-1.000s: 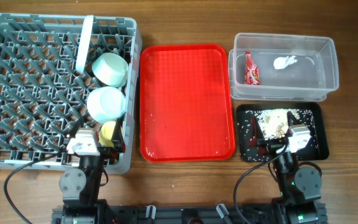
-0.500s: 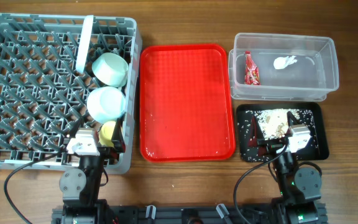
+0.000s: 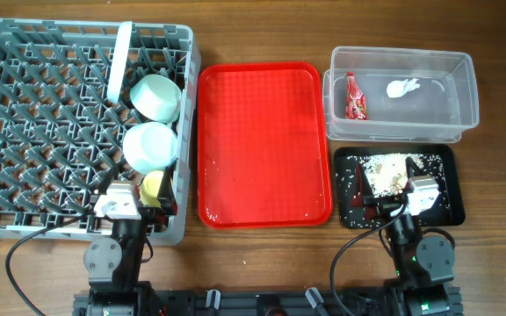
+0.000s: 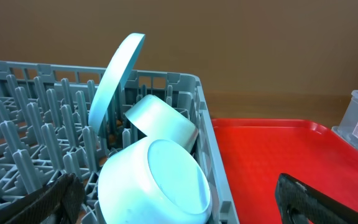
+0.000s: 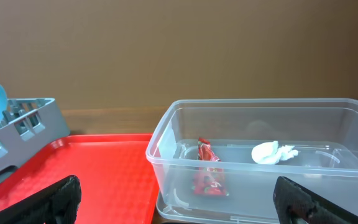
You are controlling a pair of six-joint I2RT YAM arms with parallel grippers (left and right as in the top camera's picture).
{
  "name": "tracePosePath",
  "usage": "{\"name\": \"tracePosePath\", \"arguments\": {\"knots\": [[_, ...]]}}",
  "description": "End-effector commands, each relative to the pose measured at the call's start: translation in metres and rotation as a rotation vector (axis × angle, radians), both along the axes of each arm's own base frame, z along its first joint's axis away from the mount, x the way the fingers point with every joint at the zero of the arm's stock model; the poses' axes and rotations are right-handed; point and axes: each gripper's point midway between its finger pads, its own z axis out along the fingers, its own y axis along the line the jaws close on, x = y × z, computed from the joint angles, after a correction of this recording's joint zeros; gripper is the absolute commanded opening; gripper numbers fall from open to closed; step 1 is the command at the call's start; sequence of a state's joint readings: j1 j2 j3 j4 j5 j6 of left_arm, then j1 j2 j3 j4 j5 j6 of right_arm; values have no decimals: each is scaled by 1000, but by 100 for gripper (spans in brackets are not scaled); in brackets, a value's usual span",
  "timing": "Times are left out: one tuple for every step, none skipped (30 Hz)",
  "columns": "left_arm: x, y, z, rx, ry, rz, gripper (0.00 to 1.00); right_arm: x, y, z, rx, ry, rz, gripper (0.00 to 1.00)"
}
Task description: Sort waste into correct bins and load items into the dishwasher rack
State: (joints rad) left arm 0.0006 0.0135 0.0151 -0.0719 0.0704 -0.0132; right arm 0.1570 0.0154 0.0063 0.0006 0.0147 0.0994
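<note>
Table unchanged (both jaws wide apart)

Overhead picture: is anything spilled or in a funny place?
Nothing really stands out. The food scraps are scattered, but all inside the black tray. The red wrapper and tissue lie in the clear tub. The red serving tray has only faint specks near its front edge.

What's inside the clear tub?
A red wrapper and a white tissue, lying apart on the tub floor. Nothing else shows. Whatever lies beneath those two is covered.
</note>
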Motion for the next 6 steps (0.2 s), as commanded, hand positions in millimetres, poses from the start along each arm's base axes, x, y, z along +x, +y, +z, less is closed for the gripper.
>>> {"name": "tracePosePath", "arguments": {"knots": [[0,2,-3,9,2,13,100,-1,2,2,-13,-12,12,100],[0,2,-3,9,2,13,100,-1,2,2,-13,-12,12,100],[0,2,-3,9,2,13,100,-1,2,2,-12,-12,12,100],[0,2,-3,9,2,13,100,-1,2,2,-13,-12,12,100],[0,2,-3,9,2,13,100,0,2,2,-13,-11,12,100],[0,2,-3,9,2,13,100,0,2,2,-13,-11,12,100]]}}
